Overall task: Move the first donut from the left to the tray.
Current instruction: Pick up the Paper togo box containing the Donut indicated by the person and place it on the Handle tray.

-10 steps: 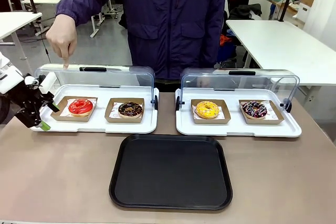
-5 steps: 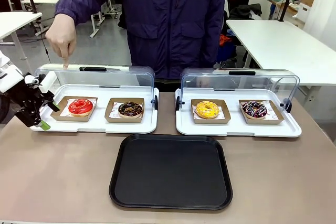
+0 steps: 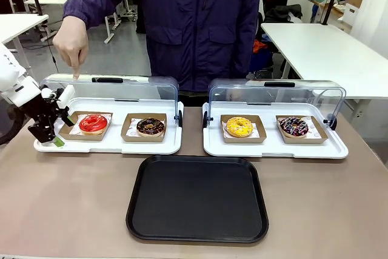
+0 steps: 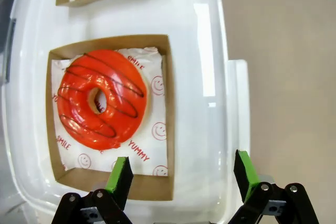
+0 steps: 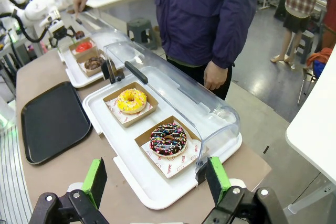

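The first donut from the left (image 3: 93, 123), red-iced with dark stripes, sits in its brown cardboard holder (image 4: 163, 61) at the left end of a white tray. My left gripper (image 3: 60, 129) hangs open at that tray's left end, just beside the holder. In the left wrist view the left gripper (image 4: 182, 169) straddles the holder's near wall: one green pad is over the holder's paper by the donut (image 4: 101, 99), the other over the white rim. The black tray (image 3: 197, 198) lies in the middle front of the table. My right gripper (image 5: 156, 177) is open and holds nothing.
A chocolate donut (image 3: 150, 127) shares the left white tray (image 3: 121, 147). A yellow donut (image 3: 239, 127) and a sprinkled dark donut (image 3: 294, 127) sit in the right white tray. Both clear lids (image 3: 109, 89) stand raised behind. A person's hand (image 3: 73, 43) points down at the left lid.
My left gripper has moved right and slightly down, from off the white tray's left edge to right beside the red donut's holder. It stays open.
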Robot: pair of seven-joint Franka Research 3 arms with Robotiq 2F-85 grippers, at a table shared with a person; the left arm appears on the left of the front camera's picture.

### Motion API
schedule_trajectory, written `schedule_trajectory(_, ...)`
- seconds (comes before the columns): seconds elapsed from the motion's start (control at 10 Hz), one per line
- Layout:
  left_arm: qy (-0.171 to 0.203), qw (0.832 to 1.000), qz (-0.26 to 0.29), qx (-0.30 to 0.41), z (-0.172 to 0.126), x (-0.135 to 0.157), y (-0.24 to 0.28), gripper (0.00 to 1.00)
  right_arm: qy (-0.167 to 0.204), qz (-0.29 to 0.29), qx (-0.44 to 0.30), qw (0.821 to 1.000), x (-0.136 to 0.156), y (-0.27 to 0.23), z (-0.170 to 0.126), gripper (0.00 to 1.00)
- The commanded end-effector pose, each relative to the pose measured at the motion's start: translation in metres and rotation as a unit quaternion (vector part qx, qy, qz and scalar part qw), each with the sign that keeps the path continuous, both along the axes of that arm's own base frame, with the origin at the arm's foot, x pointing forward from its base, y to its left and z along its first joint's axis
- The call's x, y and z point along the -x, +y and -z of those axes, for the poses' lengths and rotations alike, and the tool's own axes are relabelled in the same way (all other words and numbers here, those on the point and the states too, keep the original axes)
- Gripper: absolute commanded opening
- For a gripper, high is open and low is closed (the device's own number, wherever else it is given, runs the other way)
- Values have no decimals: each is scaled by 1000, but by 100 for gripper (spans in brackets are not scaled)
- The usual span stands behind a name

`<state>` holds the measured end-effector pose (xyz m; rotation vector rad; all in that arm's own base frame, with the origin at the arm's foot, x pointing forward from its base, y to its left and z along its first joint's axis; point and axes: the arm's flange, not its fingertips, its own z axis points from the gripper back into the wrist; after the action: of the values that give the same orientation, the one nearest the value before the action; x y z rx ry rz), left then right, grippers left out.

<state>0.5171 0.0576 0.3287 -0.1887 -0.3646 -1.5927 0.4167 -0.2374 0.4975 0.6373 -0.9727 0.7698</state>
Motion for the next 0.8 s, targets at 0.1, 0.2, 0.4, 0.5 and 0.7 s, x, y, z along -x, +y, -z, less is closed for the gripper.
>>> schedule_trajectory(0.1, 6, 1000, 8, -25, 6, -9, 1, 100, -6, -2, -3, 1000, 0, 1, -3, 100)
schedule_trajectory(0.2, 6, 999, 10, -33, 9, -12, -1, 100, -6, -2, -3, 1000, 0, 1, -3, 100)
schedule_trajectory(0.4, 9, 999, 15, -34, 14, -13, -5, 100, -6, -2, -3, 1000, 0, 1, -3, 100)
schedule_trajectory(0.5, 9, 999, 13, -44, 17, -15, -7, 100, -6, -2, -3, 1000, 0, 1, -3, 100)
schedule_trajectory(0.7, 3, 998, 6, -64, 22, -18, -8, 85, -6, -2, -3, 1000, 0, 1, -3, 100)
